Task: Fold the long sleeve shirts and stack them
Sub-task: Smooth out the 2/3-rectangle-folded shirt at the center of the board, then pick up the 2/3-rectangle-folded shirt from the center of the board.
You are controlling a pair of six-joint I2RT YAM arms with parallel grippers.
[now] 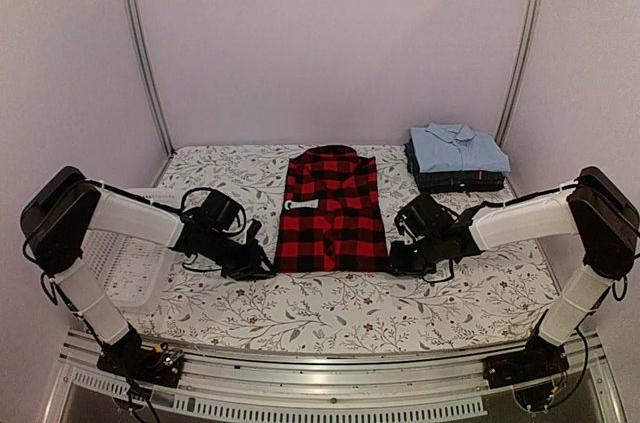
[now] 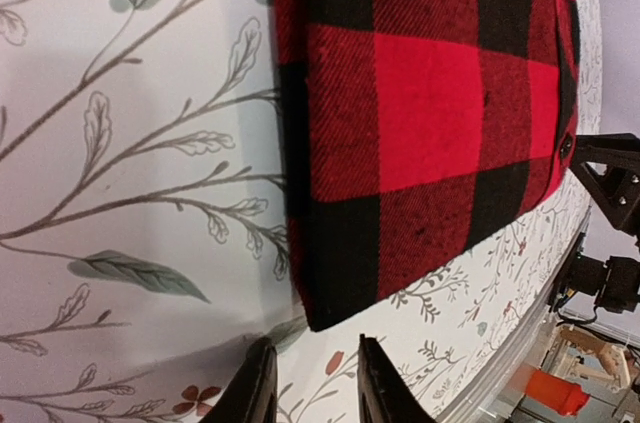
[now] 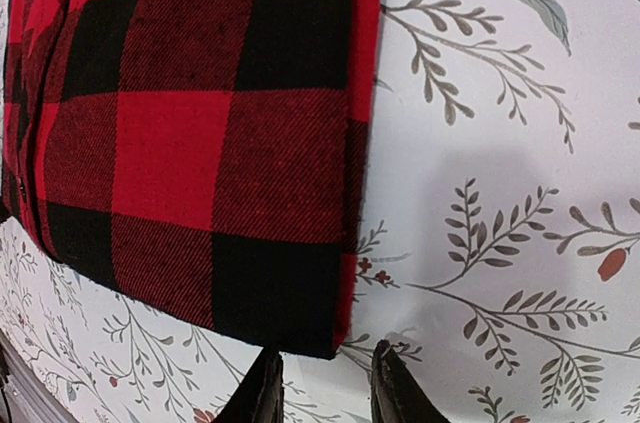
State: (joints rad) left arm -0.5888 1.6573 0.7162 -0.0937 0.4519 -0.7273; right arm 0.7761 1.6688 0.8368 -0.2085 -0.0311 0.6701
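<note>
Plain pale lilac walls (image 1: 330,33) close the back and sides, evenly lit. Two slim metal poles (image 1: 143,43) rise at eleven and one o'clock. The surface (image 1: 300,313) wears a white leaf-and-flower cloth, and an aluminium rail (image 1: 330,383) edges it at six o'clock.

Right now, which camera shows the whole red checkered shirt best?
The top camera. It shows the whole red checkered shirt, collar to hem, lying flat. The left wrist camera sees only its near left corner, and the right wrist camera only its near right corner.
</note>
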